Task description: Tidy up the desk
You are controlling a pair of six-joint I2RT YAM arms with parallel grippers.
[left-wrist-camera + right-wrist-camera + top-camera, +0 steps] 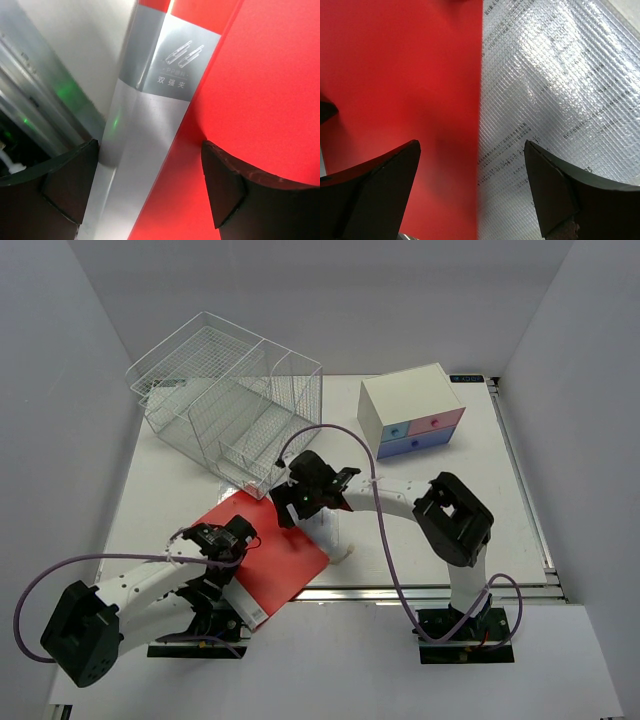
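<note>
The white desk carries a red folder with a silver spine at its front left. My left gripper is open, low over the folder's near-left edge; in the left wrist view its jaws straddle the spine and the red cover. My right gripper is open over the folder's far right edge. In the right wrist view its jaws span the red cover and a clear gridded document pouch with printed text. Neither gripper holds anything.
A white wire file organizer stands at the back left. A small white drawer box with blue and pink drawers stands at the back right. The desk's metal rail runs along the front edge, also in the left wrist view.
</note>
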